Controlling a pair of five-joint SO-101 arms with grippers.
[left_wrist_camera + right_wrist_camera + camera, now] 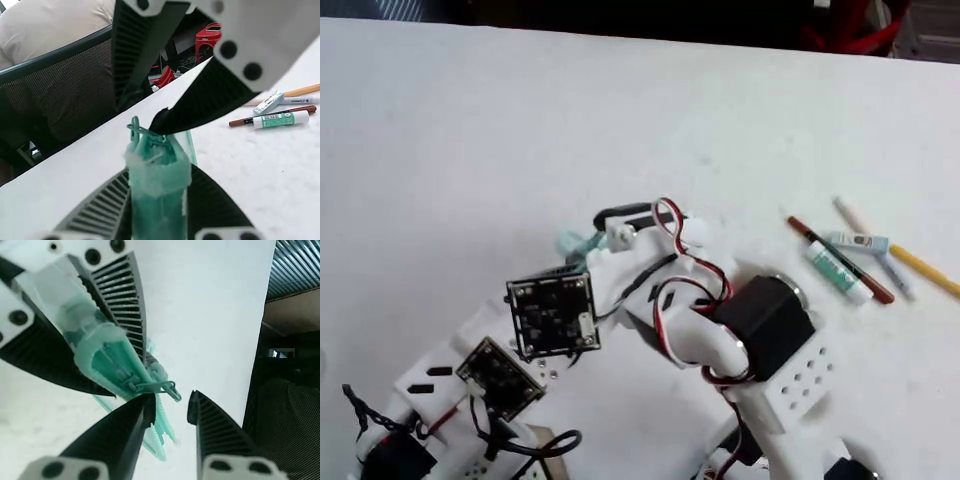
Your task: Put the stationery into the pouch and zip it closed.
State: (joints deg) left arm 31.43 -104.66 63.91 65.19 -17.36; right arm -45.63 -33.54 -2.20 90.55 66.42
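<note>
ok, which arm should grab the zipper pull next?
Right, probably. The right pincer is open with the zipper pull just off its fingertips; the left pincer is clamped on the pouch, bracing it.

A white table forms the work surface. A black mesh chair and a red plastic item stand beyond its edge. A corrugated panel lies farther off.

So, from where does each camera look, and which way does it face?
High view: fixed above the table, looking down at both arms, the pouch and the stationery.
Left wrist view: on the left wrist, looking along the left gripper, shut on the pouch, toward the right gripper.
Right wrist view: on the right wrist, looking past the open right gripper at the zipper pull.
Shared: all show the pouch; high and left wrist views share the stationery.
</note>
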